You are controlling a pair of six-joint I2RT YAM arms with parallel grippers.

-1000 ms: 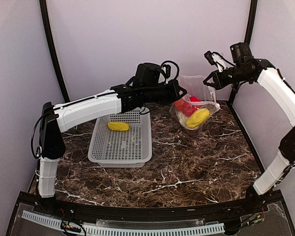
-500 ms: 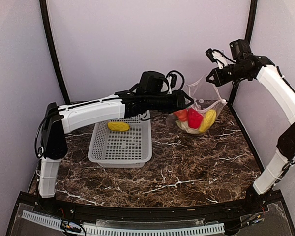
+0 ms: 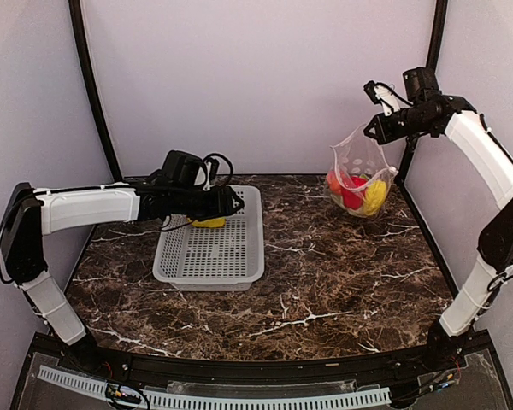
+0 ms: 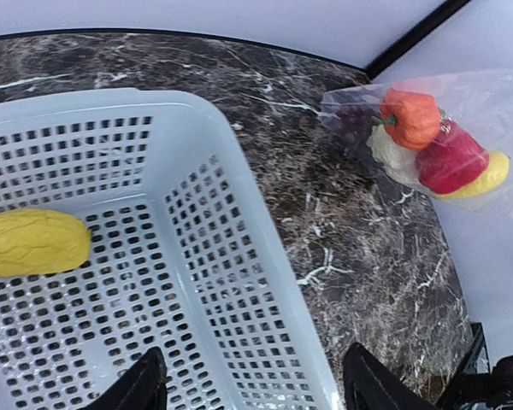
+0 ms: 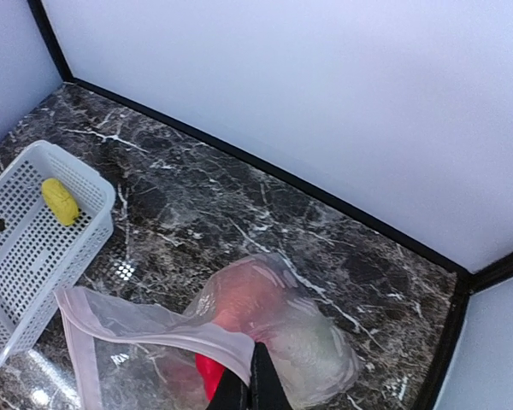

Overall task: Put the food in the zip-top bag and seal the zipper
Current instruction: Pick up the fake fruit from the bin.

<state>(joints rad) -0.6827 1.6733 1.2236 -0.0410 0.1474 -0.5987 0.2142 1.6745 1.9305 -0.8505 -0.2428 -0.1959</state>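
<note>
The zip-top bag (image 3: 356,162) hangs from my right gripper (image 3: 374,130), which is shut on its top edge above the table's back right corner. In the right wrist view the closed fingers (image 5: 255,386) pinch the zipper (image 5: 188,336). Food sits in the bag's bottom: a red piece (image 3: 352,193), a yellow piece (image 3: 375,196) and an orange piece (image 4: 409,118). One more yellow piece (image 3: 209,222) lies in the white basket (image 3: 239,272). My left gripper (image 3: 232,203) hovers open over the basket's far right part, holding nothing, with the yellow piece (image 4: 31,243) to its left.
The white mesh basket (image 4: 265,256) stands left of centre on the dark marble table (image 3: 342,282). Pale walls with black corner posts (image 3: 89,85) close in the back and sides.
My left gripper opened, let go of the bag and drew back left over the basket. The right gripper kept hold of the bag, so it now hangs from that gripper alone.
</note>
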